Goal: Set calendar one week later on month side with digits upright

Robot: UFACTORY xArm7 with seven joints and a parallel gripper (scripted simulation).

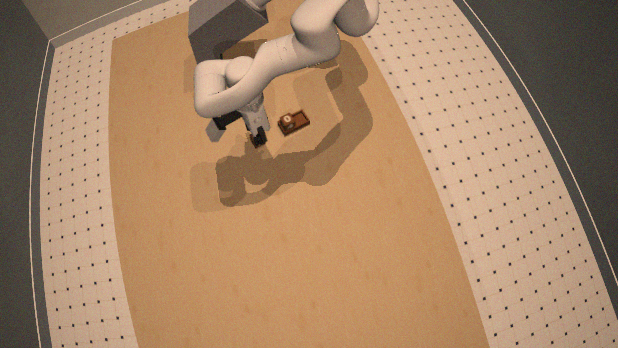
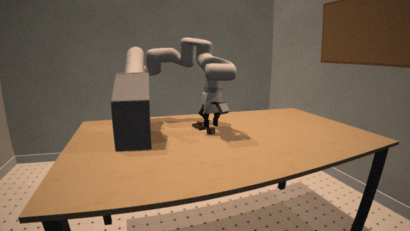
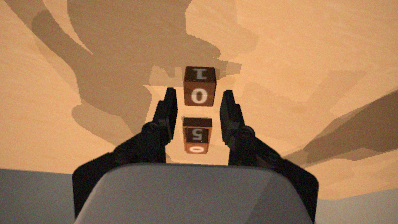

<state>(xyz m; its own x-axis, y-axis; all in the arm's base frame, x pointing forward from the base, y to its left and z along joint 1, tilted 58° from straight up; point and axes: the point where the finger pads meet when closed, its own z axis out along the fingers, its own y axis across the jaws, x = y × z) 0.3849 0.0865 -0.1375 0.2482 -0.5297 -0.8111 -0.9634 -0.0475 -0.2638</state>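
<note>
In the wrist view my gripper [image 3: 199,99] is half open, and two brown date cubes line up between its fingers. The nearer cube [image 3: 199,86] stands on the table and shows a 0 on top and a 1 on its near face, both upside down from here. The farther cube [image 3: 197,135] shows a 5 and a 0, with a gap to each finger. From the side the gripper [image 2: 211,122] hangs just above the table, with a cube [image 2: 210,130] on the table under it. The brown tray [image 1: 296,122] lies flat beside the gripper [image 1: 258,137]. A cube with a round digit on top [image 1: 286,119] sits in one end.
A dark box [image 2: 131,114] stands at the left rear of the table. The tray also shows in the side view [image 2: 200,125], just left of the fingers. The table edges are far from the gripper.
</note>
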